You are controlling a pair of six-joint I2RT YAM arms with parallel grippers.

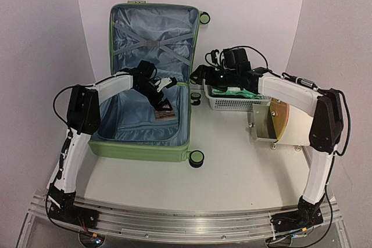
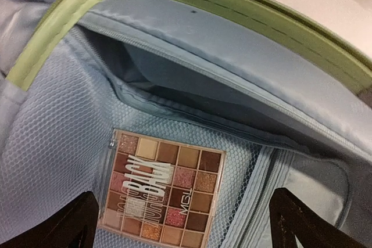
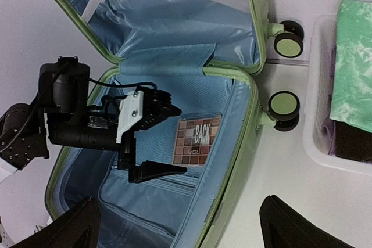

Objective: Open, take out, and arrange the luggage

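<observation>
The luggage (image 1: 139, 149) is a light-green hard-shell suitcase lying open on the table, with its lid propped up at the back and grey-blue lining showing. An eyeshadow palette (image 1: 164, 110) lies flat on the mesh lining inside the lower half. My left gripper (image 1: 164, 92) is inside the case just above the palette (image 2: 165, 187), open, its fingers (image 2: 64, 227) spread wider than the palette and apart from it. My right gripper (image 1: 201, 75) hovers open and empty over the case's right rim (image 3: 233, 176), looking down on the left gripper (image 3: 174, 140) and the palette (image 3: 197, 139).
A white mesh basket (image 1: 232, 104) with green cloth (image 3: 354, 68) and dark items stands right of the suitcase. A cream cylinder with an orange face (image 1: 278, 119) stands in front of it. The suitcase wheels (image 3: 283, 105) jut out toward the basket.
</observation>
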